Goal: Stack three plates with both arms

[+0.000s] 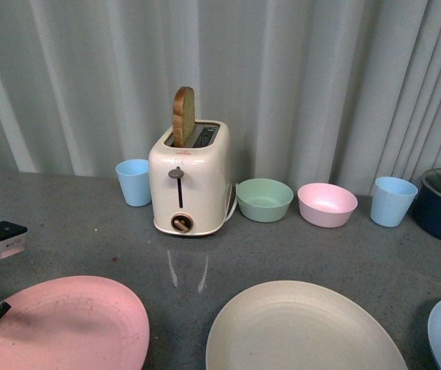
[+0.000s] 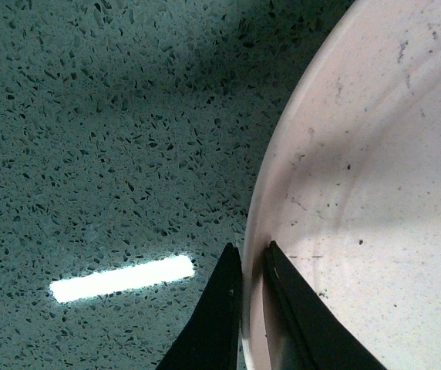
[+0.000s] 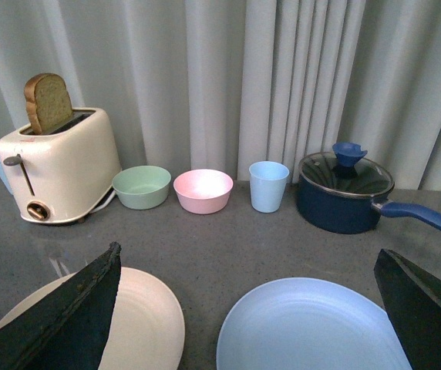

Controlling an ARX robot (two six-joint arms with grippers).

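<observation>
The left gripper (image 2: 251, 248) pinches narrow on the left rim of the pink plate (image 2: 375, 193), near left. The right gripper (image 3: 247, 253) is spread wide, holding nothing, facing the light blue plate (image 3: 313, 324), near right. The cream plate (image 1: 305, 331) lies between; nothing is stacked yet.

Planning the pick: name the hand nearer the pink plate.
Left. The left hand grips the pink plate at its rim; the right hand hangs open far off, by the cream plate and light blue plate.
</observation>
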